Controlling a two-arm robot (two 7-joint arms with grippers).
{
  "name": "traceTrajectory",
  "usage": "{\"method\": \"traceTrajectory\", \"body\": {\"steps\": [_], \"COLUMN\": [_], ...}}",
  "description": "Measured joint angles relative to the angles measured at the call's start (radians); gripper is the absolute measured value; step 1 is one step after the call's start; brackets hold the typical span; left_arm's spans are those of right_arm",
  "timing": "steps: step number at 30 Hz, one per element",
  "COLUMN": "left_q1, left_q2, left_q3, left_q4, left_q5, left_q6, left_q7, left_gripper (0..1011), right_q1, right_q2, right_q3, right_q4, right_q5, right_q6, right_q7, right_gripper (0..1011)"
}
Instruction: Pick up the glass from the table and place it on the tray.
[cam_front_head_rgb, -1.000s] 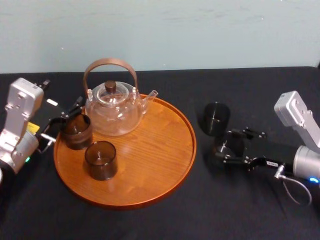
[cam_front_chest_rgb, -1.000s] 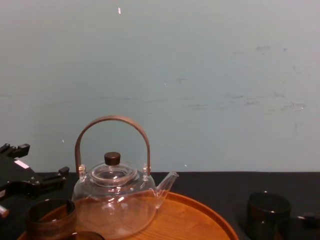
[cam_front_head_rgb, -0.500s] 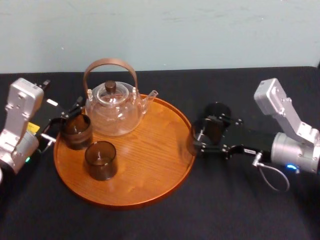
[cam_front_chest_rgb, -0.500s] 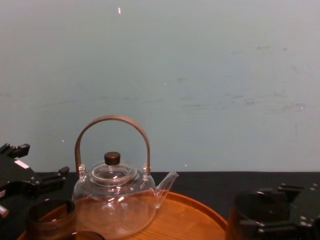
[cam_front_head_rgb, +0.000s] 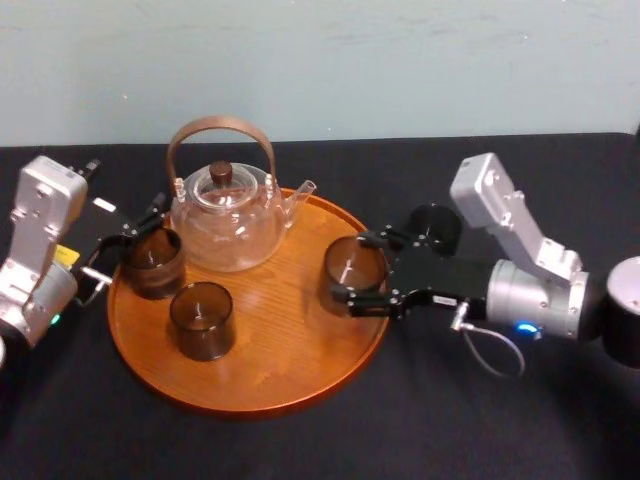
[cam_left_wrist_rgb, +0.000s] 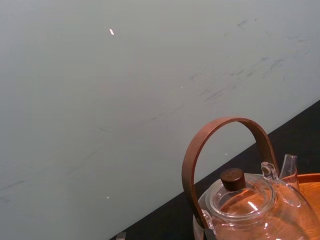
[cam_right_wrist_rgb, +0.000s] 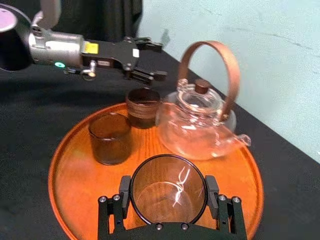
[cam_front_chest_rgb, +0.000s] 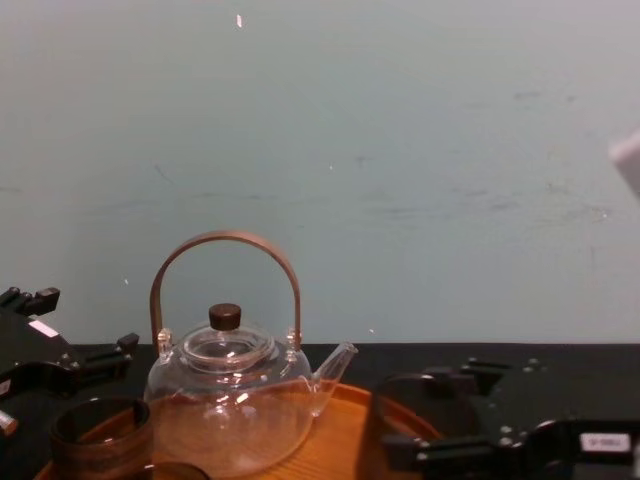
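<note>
Change since a second ago: the right gripper (cam_front_head_rgb: 355, 273) has carried the glass (cam_right_wrist_rgb: 168, 196) leftward. It was over the black table (cam_front_head_rgb: 450, 420), well right of the teapot (cam_front_head_rgb: 225, 215), and is now over the tray (cam_front_head_rgb: 290, 345), much nearer the teapot's spout. Half a second ago it was at the tray rim farthest from the teapot.
Unmoved: the teapot, the tumblers and the left gripper (cam_right_wrist_rgb: 162, 61) stand as before.
Glass, place: right of the teapot and a little nearer the robot, just past the spout tip, over the tray's wood. Whether its base touches the wood cannot be told.
Glass, look: a short, plain, upright cylinder of smoky grey-brown, see-through, far lower than the teapot. The wood grain shows through its bottom in the right wrist view.
Right gripper: fingers clamped on the glass, one on each side of its wall.
Left gripper: left of the teapot, fingers spread apart, holding nothing.
Others: the banded tumbler (cam_front_head_rgb: 152, 262) is at the teapot's left front. A plain dark tumbler (cam_front_head_rgb: 202, 320) stands in front of the teapot. Another dark tumbler (cam_front_head_rgb: 438, 225) stands on the table, well right of the teapot.
</note>
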Motion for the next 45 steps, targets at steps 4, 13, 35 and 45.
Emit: {"method": "traceTrajectory", "body": {"steps": [4,13,35,45], "left_q1": [0.0,0.0,0.0,0.0], "left_q2": [0.0,0.0,0.0,0.0], "left_q3": [0.0,0.0,0.0,0.0], "left_q4": [0.0,0.0,0.0,0.0], "left_q5": [0.0,0.0,0.0,0.0], "left_q6": [0.0,0.0,0.0,0.0], "left_q7": [0.0,0.0,0.0,0.0], "left_gripper": [1001,1001,1001,1001], "right_q1": [0.014,0.033,0.04,0.041], "right_q2": [-0.016,-0.047,-0.087,-0.097], "right_q3": [-0.023,-0.067,-0.11,-0.117], "right_q4": [0.01,0.043,0.11,0.132], "right_q5": [-0.007,-0.029,-0.051,-0.063], "right_q6": [-0.007,-0.025,-0.04,-0.036], "right_q7": [0.006,0.013,0.019,0.017], "right_gripper": [905,905,905,905]}}
